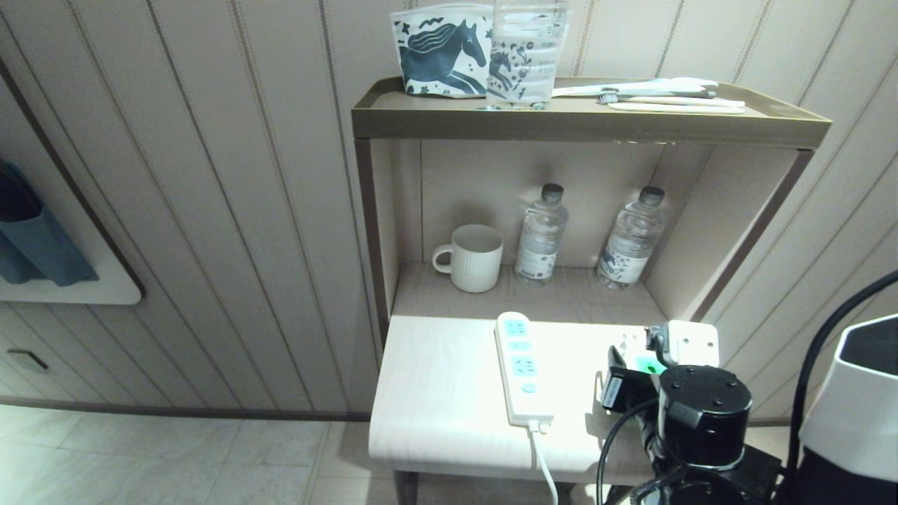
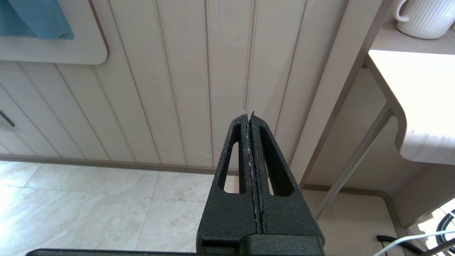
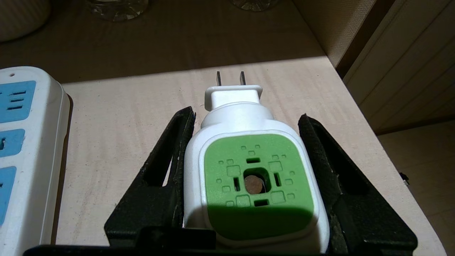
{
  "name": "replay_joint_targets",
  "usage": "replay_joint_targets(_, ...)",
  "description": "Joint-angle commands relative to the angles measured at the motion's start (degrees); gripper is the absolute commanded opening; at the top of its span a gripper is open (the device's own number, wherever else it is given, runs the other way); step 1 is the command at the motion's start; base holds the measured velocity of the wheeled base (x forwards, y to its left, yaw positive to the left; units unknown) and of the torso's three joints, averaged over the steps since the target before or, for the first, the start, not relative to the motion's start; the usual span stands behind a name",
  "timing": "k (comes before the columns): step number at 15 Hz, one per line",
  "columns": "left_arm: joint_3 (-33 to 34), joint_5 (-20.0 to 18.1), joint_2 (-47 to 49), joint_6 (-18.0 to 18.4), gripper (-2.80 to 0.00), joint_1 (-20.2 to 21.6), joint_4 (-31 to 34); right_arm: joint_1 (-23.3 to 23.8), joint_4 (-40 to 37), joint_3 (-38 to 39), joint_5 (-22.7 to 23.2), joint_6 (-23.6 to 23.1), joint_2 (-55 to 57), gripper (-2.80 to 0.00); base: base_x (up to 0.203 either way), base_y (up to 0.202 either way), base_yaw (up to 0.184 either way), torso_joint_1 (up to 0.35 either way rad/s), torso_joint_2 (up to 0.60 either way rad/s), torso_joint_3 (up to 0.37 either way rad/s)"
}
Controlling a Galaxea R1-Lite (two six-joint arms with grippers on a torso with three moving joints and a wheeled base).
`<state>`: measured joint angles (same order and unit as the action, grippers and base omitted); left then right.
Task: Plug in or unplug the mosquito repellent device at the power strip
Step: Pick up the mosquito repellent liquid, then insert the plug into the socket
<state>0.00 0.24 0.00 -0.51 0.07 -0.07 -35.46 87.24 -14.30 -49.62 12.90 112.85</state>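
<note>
Right gripper (image 3: 245, 142) fingers spread at both sides of the mosquito repellent device (image 3: 254, 185), small gaps visible, device lying unplugged near the table's right edge (image 1: 449, 449), bare surface between it and the power strip (image 1: 520, 368), left gripper (image 2: 250, 121) closed, empty, above the floor.

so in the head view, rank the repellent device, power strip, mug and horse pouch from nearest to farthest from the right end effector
1. mosquito repellent device: lying between the right end effector fingers, plug prongs free.
2. power strip: beside it, on the robot's left, same tabletop.
3. mug: further back, in the shelf recess.
4. horse pouch: farthest, on the top shelf.
</note>
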Motion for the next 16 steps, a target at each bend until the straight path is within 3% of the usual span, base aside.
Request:
replay_joint_targets(1,0.0,0.0,0.1,0.0,-2.80,0.0,0.0,0.2,2.7,0.1,-0.2,0.4,0.4,-2.80,0.000,0.000,0.000,0.000,0.00,0.000)
replay_joint_targets(6,0.0,0.0,0.1,0.0,-2.80,0.0,0.0,0.1,2.7,-0.2,-0.3,-0.1,-1.4,-2.80,0.000,0.000,0.000,0.000,0.00,0.000)
replay_joint_targets(8,0.0,0.0,0.1,0.0,-2.80,0.0,0.0,-0.4,2.1,-0.7,0.0,-2.8,-6.4,-2.80,0.000,0.000,0.000,0.000,0.00,0.000)
replay_joint_targets(10,0.0,0.0,0.0,0.0,-2.80,0.0,0.0,-1.9,-3.7,-1.4,-0.1,-5.8,-13.1,-2.80,0.000,0.000,0.000,0.000,0.00,0.000)
replay_joint_targets(13,0.0,0.0,0.0,0.0,-2.80,0.0,0.0,-3.3,-26.3,-5.5,0.2,-6.7,-26.9,-2.80,0.000,0.000,0.000,0.000,0.00,0.000)
replay_joint_targets(16,0.0,0.0,0.1,0.0,-2.80,0.0,0.0,-5.2,-66.3,-21.0,3.9,-3.6,-38.7,-2.80,0.000,0.000,0.000,0.000,0.00,0.000)
